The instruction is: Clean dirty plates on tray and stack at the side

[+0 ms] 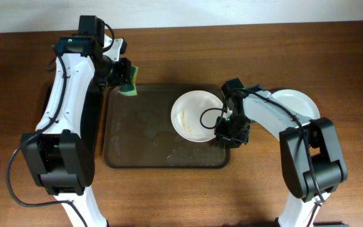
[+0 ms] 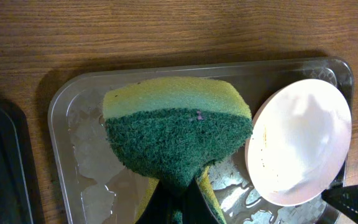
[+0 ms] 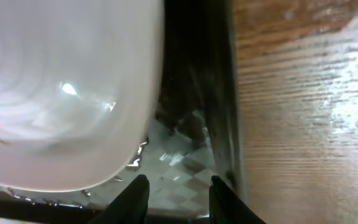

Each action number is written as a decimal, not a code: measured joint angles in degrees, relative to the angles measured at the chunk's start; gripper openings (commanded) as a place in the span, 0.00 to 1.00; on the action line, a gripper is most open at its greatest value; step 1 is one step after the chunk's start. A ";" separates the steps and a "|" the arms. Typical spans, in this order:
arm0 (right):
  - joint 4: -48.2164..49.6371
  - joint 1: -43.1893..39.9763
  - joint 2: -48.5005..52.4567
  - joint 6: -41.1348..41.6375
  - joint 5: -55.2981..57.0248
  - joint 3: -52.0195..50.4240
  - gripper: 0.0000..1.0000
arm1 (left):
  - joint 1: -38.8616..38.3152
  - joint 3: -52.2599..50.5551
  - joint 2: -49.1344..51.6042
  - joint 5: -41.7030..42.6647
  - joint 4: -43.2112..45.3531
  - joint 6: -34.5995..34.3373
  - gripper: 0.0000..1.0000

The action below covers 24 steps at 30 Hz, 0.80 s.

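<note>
A white plate with thin brown streaks lies on the right part of the dark brown tray. It also shows in the left wrist view and the right wrist view. A second white plate lies on the table right of the tray, partly hidden by my right arm. The pale blue-green plate is out of view. My left gripper is shut on a green and yellow sponge above the tray's far left corner. My right gripper is open and empty, just beside the plate's right edge, over the wet tray floor.
The tray floor is wet, with puddles. A narrow black tray lies left of the brown tray, mostly under my left arm. The tray rim runs close to the right of my right fingers. Bare wooden table surrounds everything.
</note>
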 measured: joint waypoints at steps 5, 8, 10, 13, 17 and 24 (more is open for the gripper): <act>-1.16 0.00 -0.76 -0.61 0.37 6.97 0.33 | 0.00 0.00 0.00 0.00 0.00 0.00 0.01; 0.48 0.00 -0.98 -0.55 1.79 7.21 0.33 | 0.00 0.00 0.00 0.00 0.00 0.00 0.00; 1.95 0.00 -1.01 0.17 4.74 7.21 0.33 | 0.00 0.00 0.00 0.00 0.22 0.00 0.00; 3.30 0.00 -1.01 1.18 7.85 7.21 0.33 | 0.00 0.00 0.00 0.00 0.24 0.00 0.01; 4.26 0.33 -1.01 1.79 10.40 7.21 0.32 | 0.00 0.00 0.00 0.00 0.24 0.00 0.00; 3.48 3.87 0.72 6.10 14.62 7.21 0.32 | 0.00 0.00 0.00 0.00 0.24 0.00 0.01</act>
